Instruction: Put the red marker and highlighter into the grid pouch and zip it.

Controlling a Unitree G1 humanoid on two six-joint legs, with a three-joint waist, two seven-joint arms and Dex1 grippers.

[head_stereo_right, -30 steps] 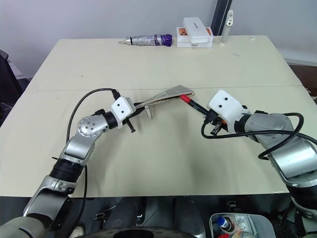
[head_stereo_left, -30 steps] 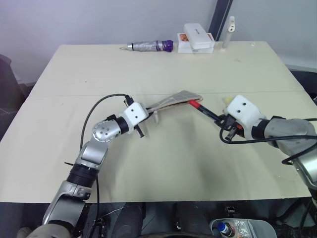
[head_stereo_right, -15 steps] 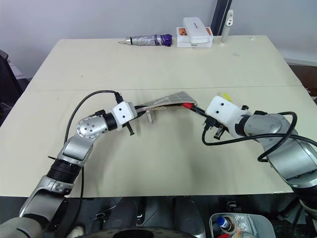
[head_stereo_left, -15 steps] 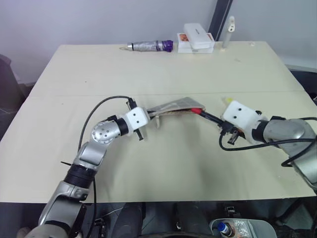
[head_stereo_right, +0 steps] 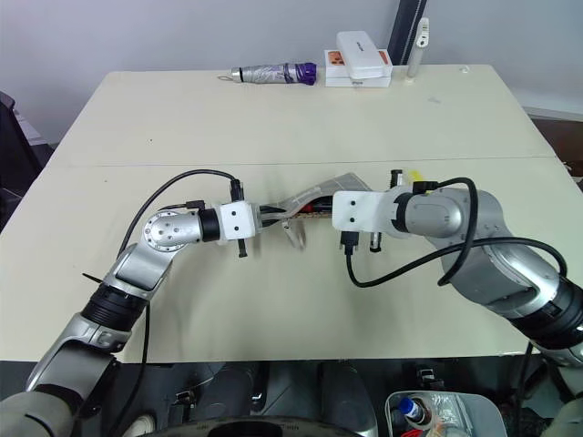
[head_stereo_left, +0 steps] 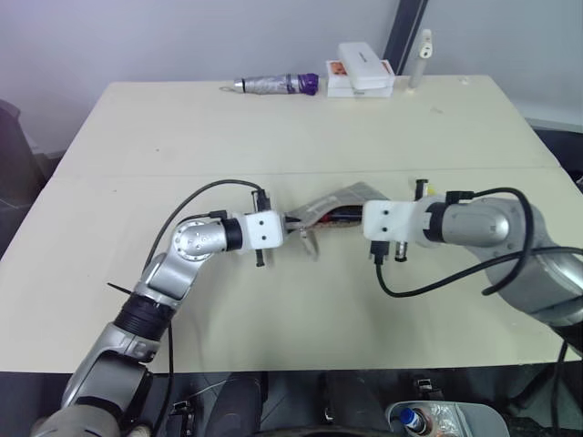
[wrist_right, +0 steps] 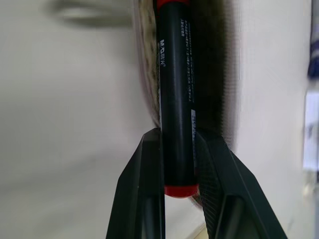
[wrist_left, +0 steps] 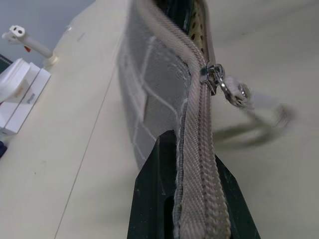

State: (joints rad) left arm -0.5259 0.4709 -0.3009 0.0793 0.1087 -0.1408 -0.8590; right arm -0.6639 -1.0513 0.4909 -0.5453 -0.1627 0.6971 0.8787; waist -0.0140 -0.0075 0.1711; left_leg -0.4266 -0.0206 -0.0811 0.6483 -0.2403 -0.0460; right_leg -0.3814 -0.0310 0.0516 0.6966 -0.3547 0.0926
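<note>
Right gripper is clamped on the red marker, fingers pressed against its black barrel near the rear red end. A second ago the marker's red tip stood just outside the mouth of the grid pouch; now the right arm has swung toward the pouch, and the marker's front part lies inside the open mouth, its barrel largely hidden behind the gripper body in the head views. Left gripper is closed tight on the pouch's zipper edge, holding that end raised off the table. It has moved slightly right and toward the near edge, and turned to point more to the right, since the earlier frame. The zipper pull hangs beside the open section. The highlighter lies on the table behind the right wrist, mostly hidden. Boxes and a purple-capped object sit unchanged at the far edge.
</note>
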